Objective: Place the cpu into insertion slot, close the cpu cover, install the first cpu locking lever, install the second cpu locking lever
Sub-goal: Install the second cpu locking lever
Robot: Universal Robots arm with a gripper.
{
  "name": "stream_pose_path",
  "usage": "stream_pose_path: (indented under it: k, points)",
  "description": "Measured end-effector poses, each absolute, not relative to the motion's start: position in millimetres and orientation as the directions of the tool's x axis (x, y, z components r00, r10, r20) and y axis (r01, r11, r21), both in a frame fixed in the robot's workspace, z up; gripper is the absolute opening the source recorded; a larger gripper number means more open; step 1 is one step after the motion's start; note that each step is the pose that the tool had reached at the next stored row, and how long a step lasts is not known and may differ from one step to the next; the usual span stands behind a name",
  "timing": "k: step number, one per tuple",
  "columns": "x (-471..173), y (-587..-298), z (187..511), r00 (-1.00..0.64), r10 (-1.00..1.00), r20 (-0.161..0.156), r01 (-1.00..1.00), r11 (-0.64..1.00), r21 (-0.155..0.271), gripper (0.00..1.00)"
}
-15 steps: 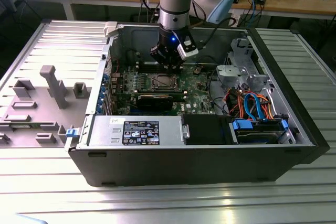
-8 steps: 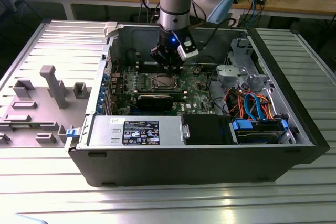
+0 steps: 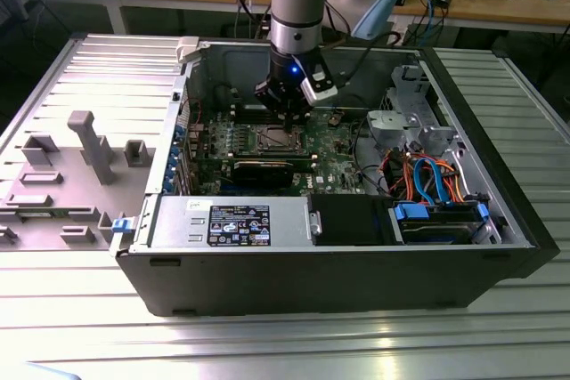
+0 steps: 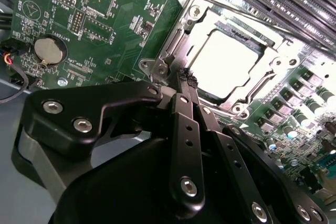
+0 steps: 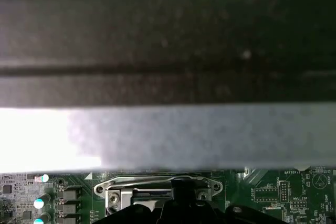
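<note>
Ribbed grey metal worktop carries your open black computer case; the black gripper, jaws together, touches the silvery cpu cover.

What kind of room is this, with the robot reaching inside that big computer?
It looks like a robotics lab or workshop. An open computer case lies on a ribbed metal table, the arm's end effector hangs over the green motherboard, and a cluttered wooden workbench with cables stands behind.

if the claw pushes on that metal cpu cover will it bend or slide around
The cpu cover is probably stiff, since it looks like thick stamped metal. It is unlikely to slide: it seems fastened to the green board at its corners. The claw looks shut at its edge.
</note>
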State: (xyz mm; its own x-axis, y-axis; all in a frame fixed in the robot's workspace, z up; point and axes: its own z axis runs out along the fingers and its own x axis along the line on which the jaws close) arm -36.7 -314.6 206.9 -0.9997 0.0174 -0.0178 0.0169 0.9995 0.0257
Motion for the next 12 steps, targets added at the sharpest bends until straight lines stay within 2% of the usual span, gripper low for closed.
stream_pose_path:
  k: [12]
  points:
    - [-36.6,-315.6,223.6,-1.0,0.017,-0.018,0.017,1.0,0.024,0.11]
